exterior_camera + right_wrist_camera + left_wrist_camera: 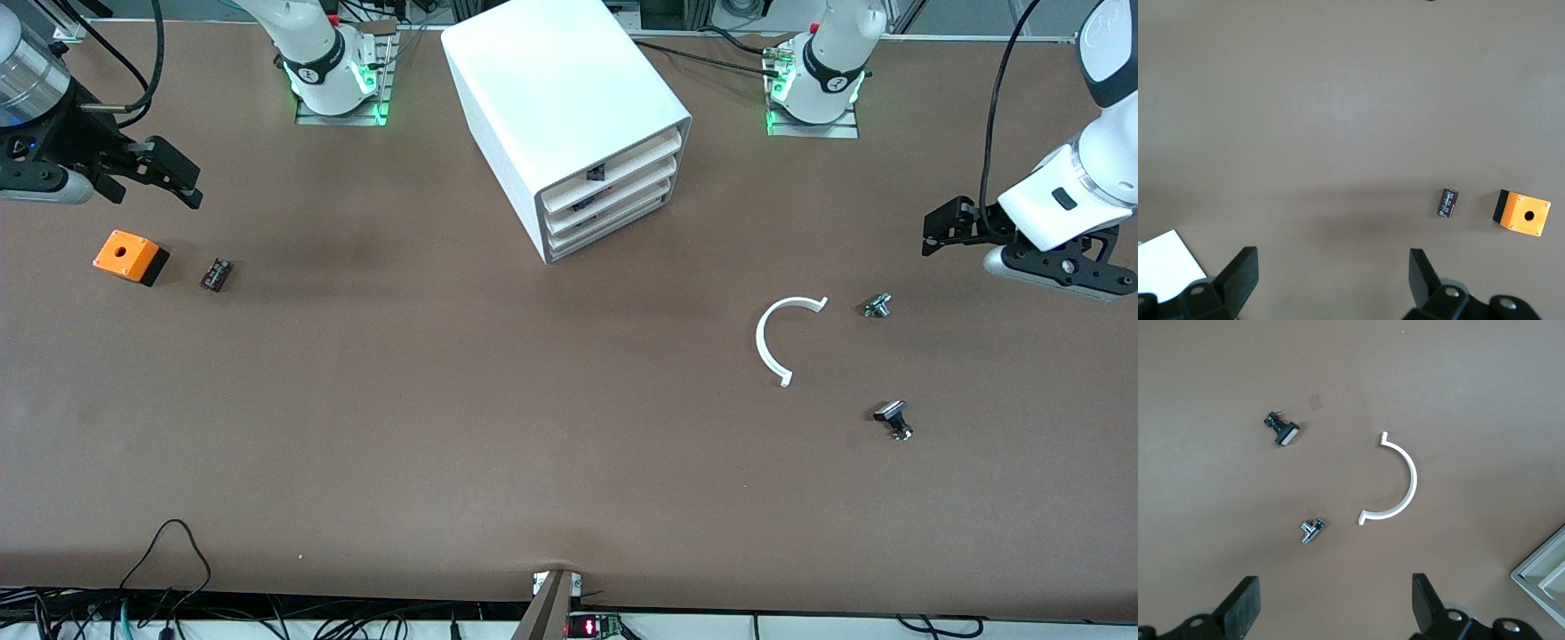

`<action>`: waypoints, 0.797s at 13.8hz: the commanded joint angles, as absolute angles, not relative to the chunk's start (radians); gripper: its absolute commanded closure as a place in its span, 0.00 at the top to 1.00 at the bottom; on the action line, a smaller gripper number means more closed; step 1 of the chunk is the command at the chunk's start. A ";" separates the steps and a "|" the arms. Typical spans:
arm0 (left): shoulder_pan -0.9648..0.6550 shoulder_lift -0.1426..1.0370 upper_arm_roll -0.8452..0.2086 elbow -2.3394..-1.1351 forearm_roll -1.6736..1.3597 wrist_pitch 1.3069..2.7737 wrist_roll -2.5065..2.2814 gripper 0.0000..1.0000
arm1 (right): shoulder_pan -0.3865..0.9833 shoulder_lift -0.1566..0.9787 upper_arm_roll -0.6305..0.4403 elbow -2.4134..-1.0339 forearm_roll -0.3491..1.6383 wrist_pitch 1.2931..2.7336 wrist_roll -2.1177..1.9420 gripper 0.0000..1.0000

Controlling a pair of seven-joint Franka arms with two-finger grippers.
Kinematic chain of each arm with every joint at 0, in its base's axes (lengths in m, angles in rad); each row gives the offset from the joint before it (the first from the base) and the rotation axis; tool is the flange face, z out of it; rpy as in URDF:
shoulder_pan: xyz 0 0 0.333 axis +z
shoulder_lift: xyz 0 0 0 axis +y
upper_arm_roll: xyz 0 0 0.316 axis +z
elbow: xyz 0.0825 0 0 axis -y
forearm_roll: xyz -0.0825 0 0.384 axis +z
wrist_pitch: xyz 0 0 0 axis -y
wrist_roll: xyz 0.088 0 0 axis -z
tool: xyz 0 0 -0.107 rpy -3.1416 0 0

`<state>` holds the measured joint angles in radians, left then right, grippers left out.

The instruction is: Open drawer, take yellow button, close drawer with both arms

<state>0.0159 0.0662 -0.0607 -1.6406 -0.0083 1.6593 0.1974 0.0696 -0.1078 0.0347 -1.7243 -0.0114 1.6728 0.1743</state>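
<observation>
The white cabinet (569,116) stands at the middle of the table near the robot bases, its three drawers facing the front camera at an angle. The top drawer (613,166) is shut. The button is on the table. My left gripper (944,228) is open and empty, up in the air at the left arm's end of the table; its fingers (1239,608) frame bare table. My right gripper (169,173) is open and empty, in the air at the right arm's end, over the table near the orange cube; its fingers (1241,272) frame bare table.
An orange cube with a hole (130,256) and a small black part (215,274) lie toward the right arm's end. A white curved strip (775,336) and two small black-and-silver parts (877,306) (893,418) lie toward the left arm's end.
</observation>
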 commanded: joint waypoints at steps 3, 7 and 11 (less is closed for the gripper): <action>0.015 0.087 -0.067 -1.585 0.001 1.605 0.195 1.00 | 0.067 -0.091 0.034 -1.697 0.005 1.674 0.156 1.00; 0.015 0.089 -0.064 -1.574 0.021 1.597 0.192 1.00 | 0.067 -0.084 0.034 -1.698 0.006 1.672 0.153 1.00; 0.008 0.130 -0.092 -1.572 -0.029 1.533 0.207 1.00 | 0.067 -0.083 0.034 -1.703 0.000 1.667 0.152 1.00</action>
